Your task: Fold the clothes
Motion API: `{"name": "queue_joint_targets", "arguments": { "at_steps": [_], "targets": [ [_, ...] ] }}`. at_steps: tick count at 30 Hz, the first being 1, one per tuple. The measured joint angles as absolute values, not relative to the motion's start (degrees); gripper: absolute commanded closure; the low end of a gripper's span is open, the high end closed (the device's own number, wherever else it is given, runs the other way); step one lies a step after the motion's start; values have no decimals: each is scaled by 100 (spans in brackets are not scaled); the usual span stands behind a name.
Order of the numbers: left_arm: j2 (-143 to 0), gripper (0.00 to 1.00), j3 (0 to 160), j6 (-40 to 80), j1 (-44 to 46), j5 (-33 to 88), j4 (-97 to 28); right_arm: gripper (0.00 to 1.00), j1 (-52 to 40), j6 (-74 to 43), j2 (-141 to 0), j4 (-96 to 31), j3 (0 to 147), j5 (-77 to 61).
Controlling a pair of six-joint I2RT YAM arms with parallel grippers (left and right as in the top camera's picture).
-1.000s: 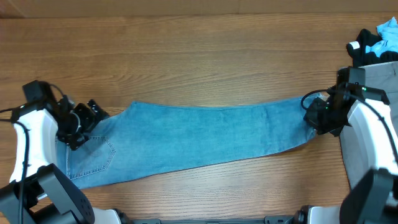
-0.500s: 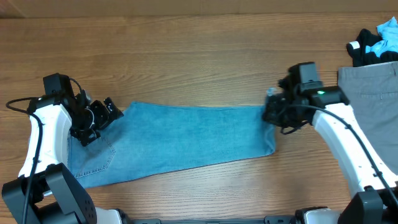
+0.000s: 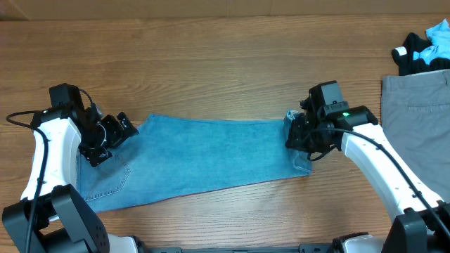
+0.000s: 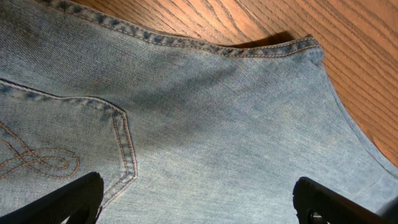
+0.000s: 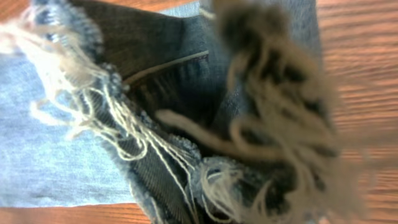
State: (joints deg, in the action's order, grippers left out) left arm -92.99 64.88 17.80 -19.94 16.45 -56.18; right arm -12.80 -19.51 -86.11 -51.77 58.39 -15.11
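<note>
The right gripper (image 3: 296,138) has drawn jeans (image 3: 211,154) hem farther inward; left gripper (image 3: 112,140) unmoved.

Your jeans (image 3: 204,154) lie flat on the worktop (image 3: 211,63), stretched between your two claws. The waistband end sits under the left claw (image 3: 112,139), and the leg hem is bunched at the right claw (image 3: 299,140). Right of that claw, well apart, lie trousers (image 3: 418,119). Behind them sits a heap of small garments (image 3: 425,46).

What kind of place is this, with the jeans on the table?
Probably a robotics lab bench set up for laundry folding: a left arm and a right arm flank light blue jeans spread on a wooden table, with grey trousers at its right edge.
</note>
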Motion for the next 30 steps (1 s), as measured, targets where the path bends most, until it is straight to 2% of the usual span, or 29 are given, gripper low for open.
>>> {"name": "queue_joint_targets", "arguments": {
  "at_steps": [2,4,7,9,10,12,19,24,30],
  "targets": [
    [-9299,0,6488,1780,-1994,1640,-5616,95,-1280,-1964,-8611,-4899,5699,-1695],
    [-9299,0,6488,1780,-1994,1629,-5618,84,-1282,-2025,-8611,-4705,5594,-1850],
    [-9299,0,6488,1780,-1994,1629,-5618,45,-1313,-2147,-8611,-4532,5459,-1997],
    [-9299,0,6488,1780,-1994,1627,-5618,12,-1372,-2189,-8611,-4451,5395,-2064],
    [-9299,0,6488,1780,-1994,1627,-5618,5,-1406,-2193,-8611,-4440,5380,-2082],
    [-9299,0,6488,1780,-1994,1627,-5618,0,-1487,-2209,-8611,-4410,5356,-2108],
    [-9299,0,6488,1780,-1994,1627,-5618,0,-1457,-2231,-8611,-4501,5360,-2152],
    [-9299,0,6488,1780,-1994,1627,-5618,0,-740,-2049,-8611,-5085,5732,-1977],
    [-9299,0,6488,1780,-1994,1627,-5616,0,152,-1669,-8619,-5061,5944,-1732]
  ]
}}
